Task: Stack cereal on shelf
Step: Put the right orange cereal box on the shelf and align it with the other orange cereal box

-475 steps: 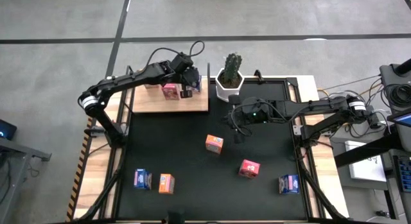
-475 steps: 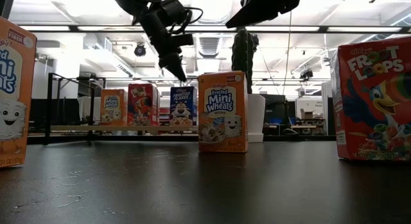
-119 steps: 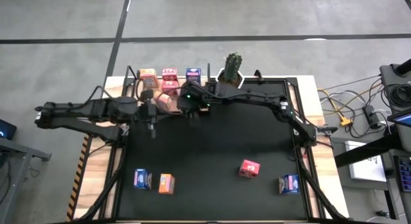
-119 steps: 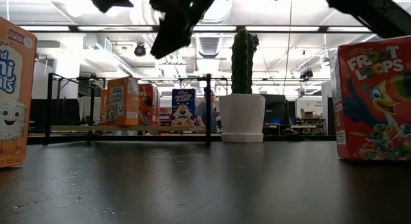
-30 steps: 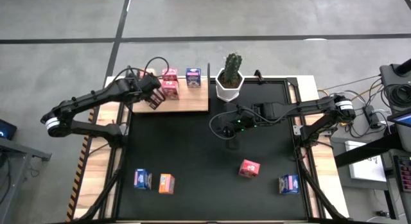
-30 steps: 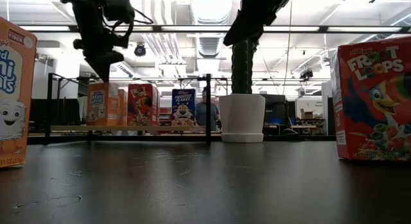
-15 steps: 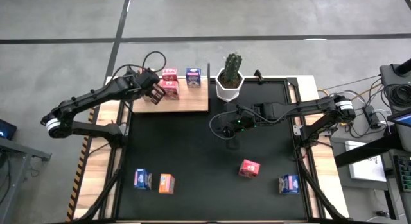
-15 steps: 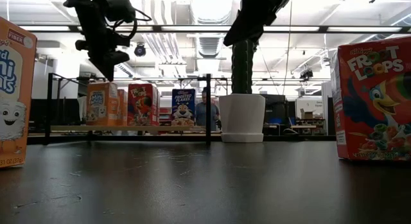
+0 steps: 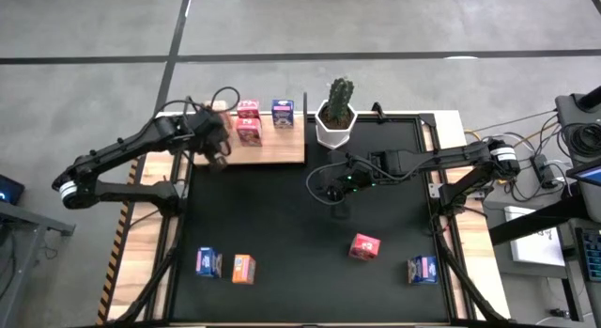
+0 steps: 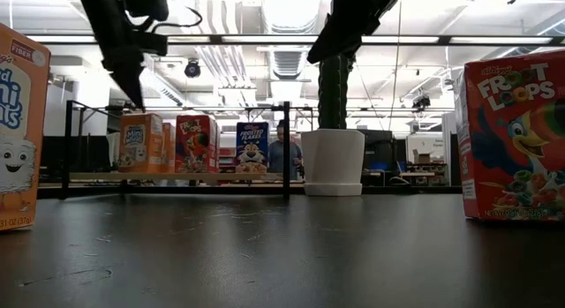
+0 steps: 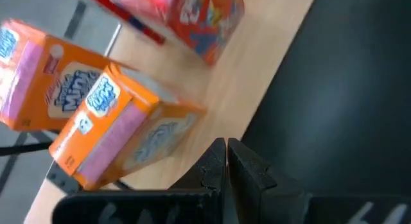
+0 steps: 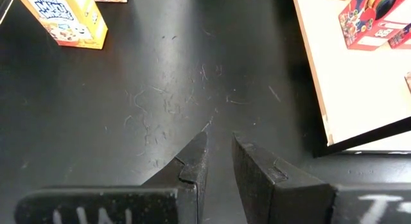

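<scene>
The left hand (image 9: 219, 149) is seen closed and empty above the near left part of the shelf (image 9: 282, 151), two orange cereal boxes (image 11: 122, 131) standing just beyond its fingertips and a red box (image 9: 249, 131) and a blue box (image 9: 283, 115) farther along. The right hand (image 9: 330, 191) is held over the desk (image 9: 282, 225), its fingers slightly parted, gripping nothing.

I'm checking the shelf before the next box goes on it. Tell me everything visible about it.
The flat rectangular light-wood shelf board lies at the table's far left, beside the white plant pot. Thin black metal upright posts stand at its edges. Small orange, pink-red and blue cardboard cereal boxes stand upright on it. The left tool hangs above its near-left edge, not touching it.
</scene>
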You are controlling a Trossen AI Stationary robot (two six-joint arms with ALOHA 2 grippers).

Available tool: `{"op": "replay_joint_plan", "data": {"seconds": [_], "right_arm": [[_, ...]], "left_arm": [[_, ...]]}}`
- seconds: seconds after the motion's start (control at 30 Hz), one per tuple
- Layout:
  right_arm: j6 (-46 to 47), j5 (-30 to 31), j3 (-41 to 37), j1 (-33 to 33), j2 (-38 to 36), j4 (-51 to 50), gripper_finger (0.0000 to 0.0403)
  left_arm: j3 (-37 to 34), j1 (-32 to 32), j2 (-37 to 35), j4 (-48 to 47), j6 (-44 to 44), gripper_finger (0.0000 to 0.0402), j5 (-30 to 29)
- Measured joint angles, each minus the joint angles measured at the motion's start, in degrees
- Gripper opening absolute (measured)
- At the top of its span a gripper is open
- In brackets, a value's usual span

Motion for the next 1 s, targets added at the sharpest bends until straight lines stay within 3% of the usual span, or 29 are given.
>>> {"op": "replay_joint_plan", "data": {"seconds": [0.33,1.0], "right_arm": [[-1.4,0.0,-0.5,0.0,0.0,0.0,0.0061],[-2.1,0.0,-0.7,0.0,0.0,0.0,0.0061]], "left_arm": [[-4.3,0.1,1.9,2.4,3.0,0.0,-12.4],[-4.3,0.4,7.8,9.7,0.3,0.0,-17.7]]}}
